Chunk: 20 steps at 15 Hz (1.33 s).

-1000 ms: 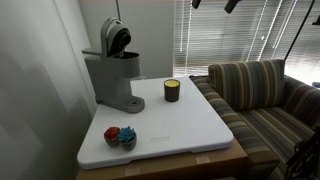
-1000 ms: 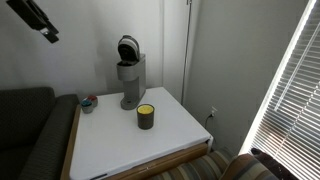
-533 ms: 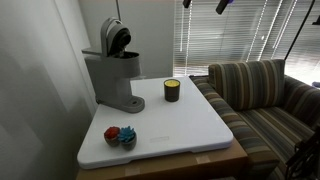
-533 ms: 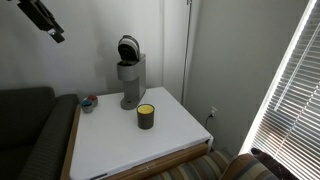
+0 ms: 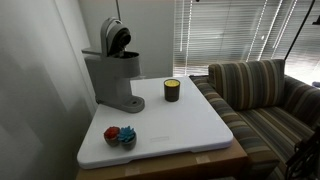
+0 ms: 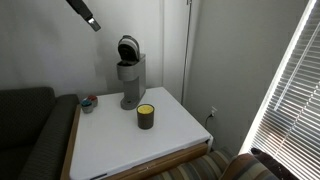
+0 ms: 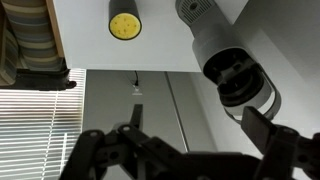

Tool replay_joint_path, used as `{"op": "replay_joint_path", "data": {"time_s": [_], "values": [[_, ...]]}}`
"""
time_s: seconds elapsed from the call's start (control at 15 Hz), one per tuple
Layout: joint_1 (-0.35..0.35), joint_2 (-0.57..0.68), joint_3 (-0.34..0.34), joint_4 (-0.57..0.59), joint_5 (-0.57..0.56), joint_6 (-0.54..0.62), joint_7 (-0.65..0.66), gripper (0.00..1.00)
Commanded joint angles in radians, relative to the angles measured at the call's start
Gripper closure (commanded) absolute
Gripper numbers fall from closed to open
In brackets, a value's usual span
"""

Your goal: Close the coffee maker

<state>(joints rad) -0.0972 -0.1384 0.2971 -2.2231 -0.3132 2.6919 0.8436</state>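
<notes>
The grey coffee maker (image 5: 113, 78) stands at the back of the white table (image 5: 190, 125), against the wall, with its dark rounded lid (image 5: 117, 38) hinged up and open. It shows in both exterior views (image 6: 130, 80). My gripper (image 6: 92, 20) hangs high above the table, up and to the left of the machine in that exterior view. In the wrist view the gripper (image 7: 197, 125) is open and empty, and it looks down on the coffee maker (image 7: 225, 60) and the small dark jar with a yellow top (image 7: 124, 24).
The jar (image 5: 172, 90) stands on the table beside the machine. Two small pots, one with a red plant and one with a blue plant (image 5: 120, 136), sit near the table's front corner. A striped couch (image 5: 260, 90) borders one side, a dark sofa (image 6: 25, 125) the other. Window blinds (image 5: 230, 35) hang behind.
My arm has moved along the top of the scene toward the coffee maker and has left the top edge of one exterior view. The coffee maker and jar have not moved.
</notes>
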Motion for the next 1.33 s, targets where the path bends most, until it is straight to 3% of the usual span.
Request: {"op": "replay_joint_path", "data": {"time_s": [0.0,0.07,0.13,0.2,0.33,0.53,0.73,1.27], "values": [[0.06,0.241,-0.064,0.252,0.062,-0.065,-0.093,0.0],[0.082,0.293,-0.077,0.311,0.124,-0.099,-0.124,0.0],[0.102,0.336,-0.099,0.371,0.116,-0.159,-0.095,0.0],[0.119,0.224,-0.128,0.232,0.104,-0.07,-0.091,0.0],[0.149,0.306,-0.152,0.321,0.123,-0.114,-0.096,0.0],[0.158,0.333,-0.157,0.352,0.127,-0.122,-0.098,0.0],[0.186,0.367,-0.168,0.374,0.24,-0.114,-0.081,0.0],[0.269,0.584,-0.295,0.795,0.154,-0.288,-0.031,0.0]]}}
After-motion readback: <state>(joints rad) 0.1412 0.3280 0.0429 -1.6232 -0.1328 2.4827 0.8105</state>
